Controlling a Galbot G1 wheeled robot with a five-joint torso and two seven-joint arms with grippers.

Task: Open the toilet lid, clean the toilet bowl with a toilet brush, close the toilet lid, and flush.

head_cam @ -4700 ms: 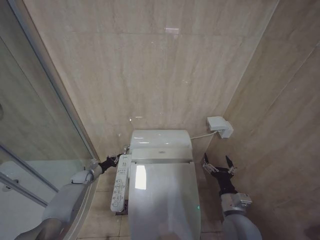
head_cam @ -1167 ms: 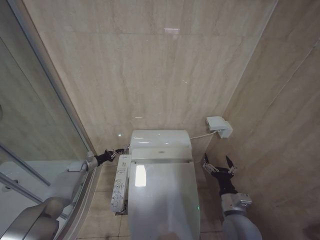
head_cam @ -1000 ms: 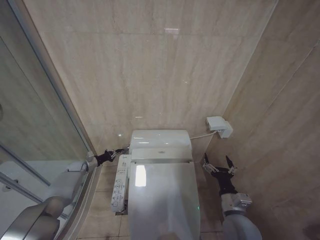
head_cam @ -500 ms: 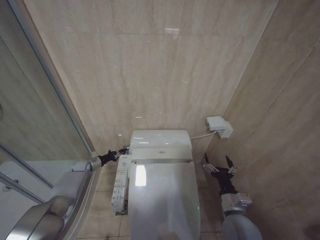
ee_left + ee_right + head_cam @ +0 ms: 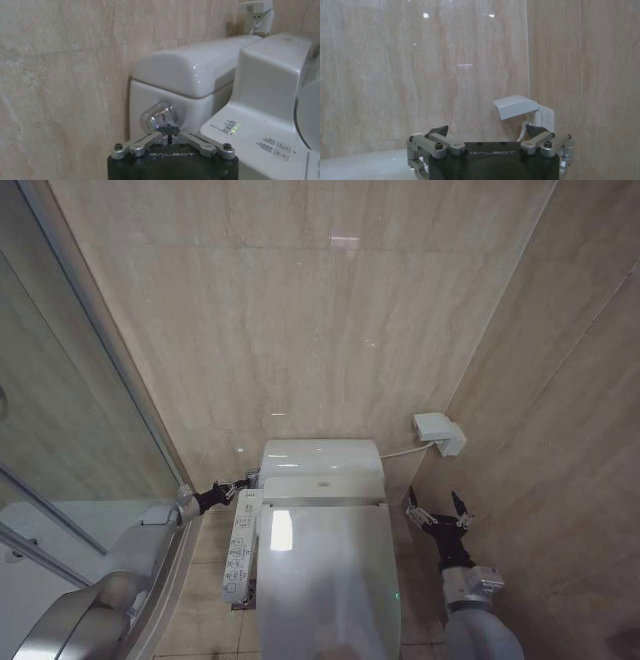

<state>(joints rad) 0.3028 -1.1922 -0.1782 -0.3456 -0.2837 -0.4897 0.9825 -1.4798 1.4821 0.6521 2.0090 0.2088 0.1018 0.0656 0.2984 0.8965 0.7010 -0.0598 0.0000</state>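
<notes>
The toilet lid (image 5: 325,580) lies closed and hides the toilet bowl. My left gripper (image 5: 240,483) reaches to the left side of the white tank (image 5: 320,455). In the left wrist view it (image 5: 169,130) is shut, with its tips right at the chrome flush lever (image 5: 156,115) on the tank's side. My right gripper (image 5: 434,508) hangs open beside the toilet's right side with nothing in it; the right wrist view shows it (image 5: 487,132) facing the wall. The toilet brush is out of view.
The long white button panel (image 5: 238,555) runs along the toilet's left side. A glass shower partition (image 5: 70,430) stands close on the left. A white wall box (image 5: 440,432) with a cable sits right of the tank. Tiled walls close in behind and on the right.
My left gripper has edged a little toward the tank's side over the last second; 4.7 s ago it was lower, near the button panel. The right arm has not moved.
</notes>
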